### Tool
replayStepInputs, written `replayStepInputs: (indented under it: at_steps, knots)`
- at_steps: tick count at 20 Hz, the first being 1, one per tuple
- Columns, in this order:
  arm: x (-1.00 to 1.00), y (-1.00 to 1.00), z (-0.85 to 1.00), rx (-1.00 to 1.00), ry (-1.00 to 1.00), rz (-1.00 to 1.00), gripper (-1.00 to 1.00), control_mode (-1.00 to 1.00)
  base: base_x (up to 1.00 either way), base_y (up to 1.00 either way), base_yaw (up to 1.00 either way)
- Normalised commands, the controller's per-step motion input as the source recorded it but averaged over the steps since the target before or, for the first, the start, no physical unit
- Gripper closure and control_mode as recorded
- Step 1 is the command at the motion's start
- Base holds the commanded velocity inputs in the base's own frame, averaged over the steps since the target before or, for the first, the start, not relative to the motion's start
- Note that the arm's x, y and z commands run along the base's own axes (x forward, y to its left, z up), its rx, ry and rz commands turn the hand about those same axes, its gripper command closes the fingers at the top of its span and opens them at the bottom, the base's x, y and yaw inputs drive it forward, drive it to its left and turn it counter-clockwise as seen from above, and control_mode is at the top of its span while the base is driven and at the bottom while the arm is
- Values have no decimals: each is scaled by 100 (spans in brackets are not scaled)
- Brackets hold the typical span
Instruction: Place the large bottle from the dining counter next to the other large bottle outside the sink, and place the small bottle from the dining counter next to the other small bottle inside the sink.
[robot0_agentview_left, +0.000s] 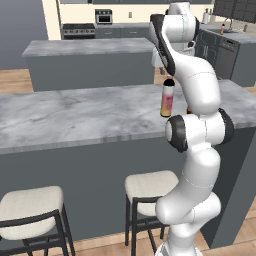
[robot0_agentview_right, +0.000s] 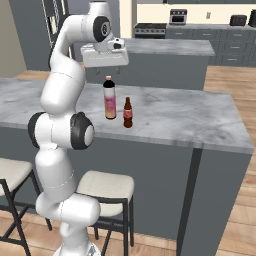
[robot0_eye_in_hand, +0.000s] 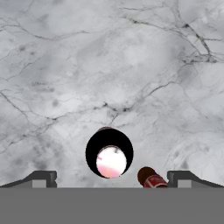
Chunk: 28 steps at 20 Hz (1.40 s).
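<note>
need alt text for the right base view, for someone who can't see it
A tall pink-to-orange bottle and a small dark cola-style bottle stand upright side by side on a grey-white marble dining counter. The white robot arm's open tool hangs above the tall bottle. Two pale-cushioned stools sit below.

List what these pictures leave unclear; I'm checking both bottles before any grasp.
- Small dark-brown cola-style bottle with red label: nearly hidden behind the white arm in the left base view; cut by the grey band in the hand view.
- Tall pink-to-orange bottle with pale pink cap: hand view gives just its top.
- Sink: too small to tell.
</note>
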Motion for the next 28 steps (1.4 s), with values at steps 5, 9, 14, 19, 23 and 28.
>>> replayStepInputs:
  at_steps: [5,9,14,19,23,28]
  knots:
    - [7,0,0,0,0,0,-100,-100,0,0,0]
    - [5,0,-31,0,0,0,-100,-100,0,0,0]
    - [0,0,-29,0,0,0,-100,-100,0,0,0]
    - [0,0,-14,0,0,0,-100,-100,0,0,0]
    - [0,0,0,0,0,0,-100,-100,0,0,0]
    - [0,0,0,0,0,0,100,-100,0,0,0]
